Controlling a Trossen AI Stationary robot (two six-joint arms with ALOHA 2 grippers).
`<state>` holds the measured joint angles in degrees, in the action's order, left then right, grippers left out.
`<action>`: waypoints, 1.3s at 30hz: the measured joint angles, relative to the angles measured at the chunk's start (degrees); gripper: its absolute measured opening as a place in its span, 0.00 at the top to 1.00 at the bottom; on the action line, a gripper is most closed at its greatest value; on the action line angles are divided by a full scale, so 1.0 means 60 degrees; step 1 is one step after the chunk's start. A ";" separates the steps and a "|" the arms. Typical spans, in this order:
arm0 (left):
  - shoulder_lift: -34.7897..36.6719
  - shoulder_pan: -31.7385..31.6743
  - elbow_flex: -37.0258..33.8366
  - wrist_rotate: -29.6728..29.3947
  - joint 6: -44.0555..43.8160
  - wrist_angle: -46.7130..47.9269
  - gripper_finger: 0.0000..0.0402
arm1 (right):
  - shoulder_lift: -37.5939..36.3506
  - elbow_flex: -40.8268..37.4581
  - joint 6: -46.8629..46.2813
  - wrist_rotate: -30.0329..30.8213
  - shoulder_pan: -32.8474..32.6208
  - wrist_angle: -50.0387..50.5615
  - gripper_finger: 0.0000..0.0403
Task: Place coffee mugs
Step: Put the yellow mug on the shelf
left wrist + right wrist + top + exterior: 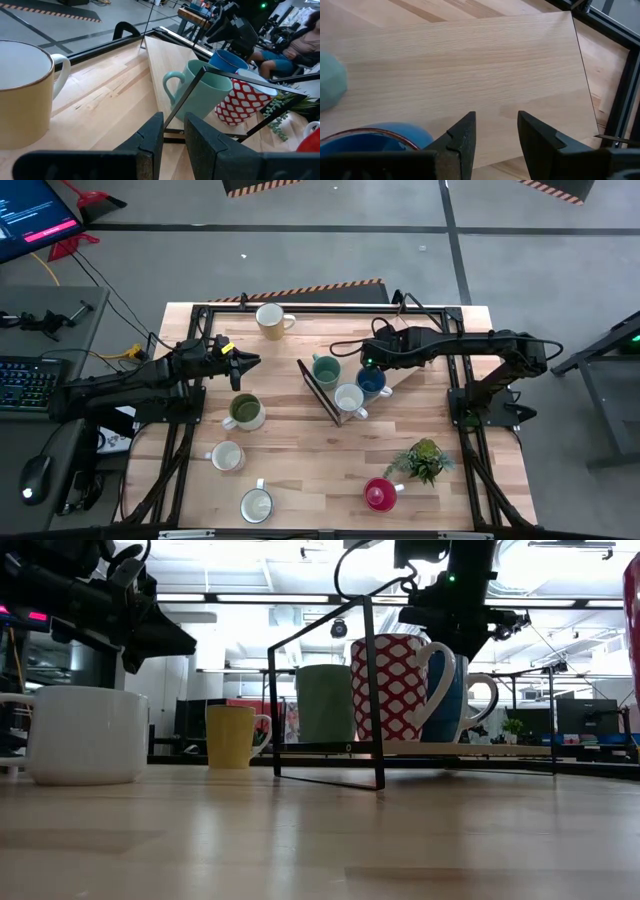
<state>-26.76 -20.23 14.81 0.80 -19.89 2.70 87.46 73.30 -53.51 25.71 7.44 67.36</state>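
Note:
A black wire rack [322,392] with a wooden shelf [470,65] stands mid-table. On the shelf a teal mug [325,370], a red-and-white patterned mug [390,687] and a blue mug [372,384] stand on their bases. My right gripper [496,127] hangs open just above the shelf beside the blue mug [370,137], with nothing between its fingers. My left gripper [174,132] hovers open at the table's left, pointing at the rack, fingers narrowly apart and empty. A cream-yellow mug [270,320] stands at the far side.
On the table's near left stand an olive-lined mug [243,412], a white mug [226,456] and a pale mug [256,505]. A red mug [380,494] and a small potted plant [425,460] stand near right. Bare wood lies between them.

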 joint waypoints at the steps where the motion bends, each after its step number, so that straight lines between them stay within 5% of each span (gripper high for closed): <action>1: -0.0003 0.0000 0.0000 0.0000 -0.0002 0.0000 0.83 | 0.0000 0.0000 -0.0001 -0.0019 0.0000 -0.0014 0.69; 19: -0.0003 0.0000 0.0000 0.0000 -0.0006 0.0000 0.83 | 0.0000 0.0004 0.0961 -0.0228 -0.0064 -0.1015 0.69; 23: 0.0000 0.0004 0.0000 0.0000 -0.0181 0.0000 0.83 | -0.0094 0.0007 0.1904 0.0444 -0.0318 -0.1187 0.69; 32: -0.0004 0.0004 0.0000 0.0033 -0.0417 0.0000 0.83 | -0.1562 -0.0034 0.1245 0.3061 -0.0539 -0.0307 0.69; 39: 0.0000 0.0004 0.0000 0.0011 -0.0250 0.0000 0.83 | -0.3667 -0.1724 0.1617 0.3238 -0.0861 -0.1193 0.69</action>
<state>-26.76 -20.21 14.81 0.86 -21.39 2.70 65.46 62.95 -43.81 45.14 2.28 60.20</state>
